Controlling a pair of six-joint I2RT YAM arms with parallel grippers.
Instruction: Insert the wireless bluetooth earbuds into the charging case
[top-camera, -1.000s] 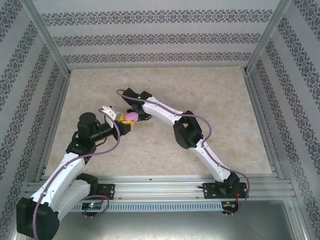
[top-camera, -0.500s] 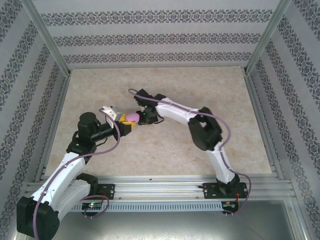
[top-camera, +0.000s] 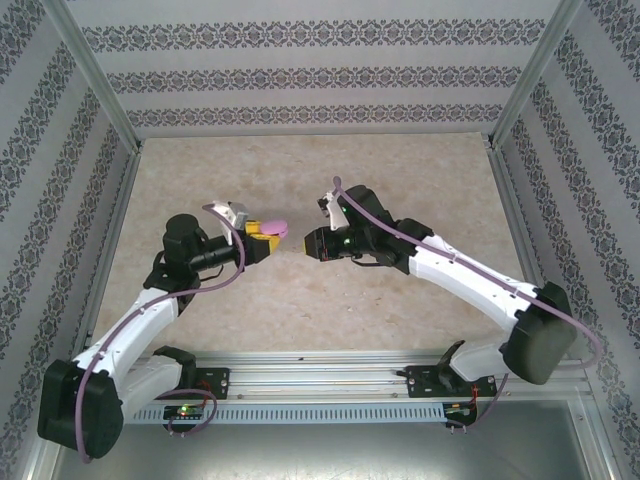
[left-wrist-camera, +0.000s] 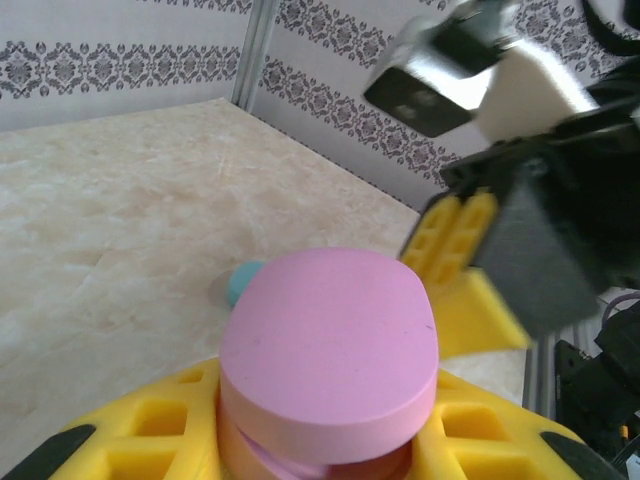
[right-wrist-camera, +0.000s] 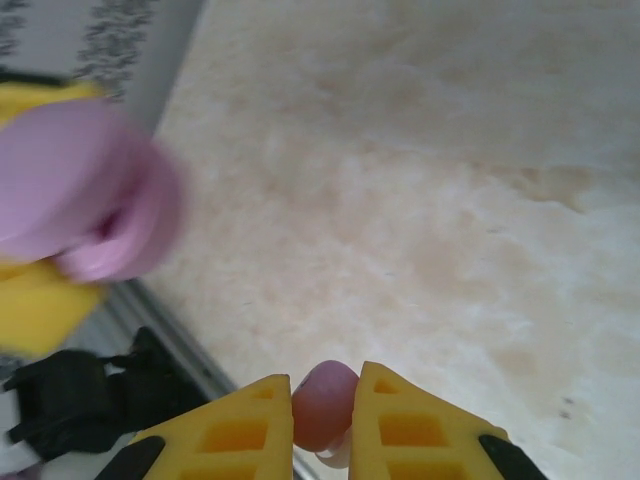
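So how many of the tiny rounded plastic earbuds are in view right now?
1 for sure: the pale pink-lilac earbud pinched in the right gripper. A light blue rounded thing on the table behind the pink oval case may be another; the rest may be hidden.

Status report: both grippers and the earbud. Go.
Left gripper shut on pink case, held off the table. Right gripper shut on pink earbud, facing the case, gap between. Small blue item on table beyond case, off the path.
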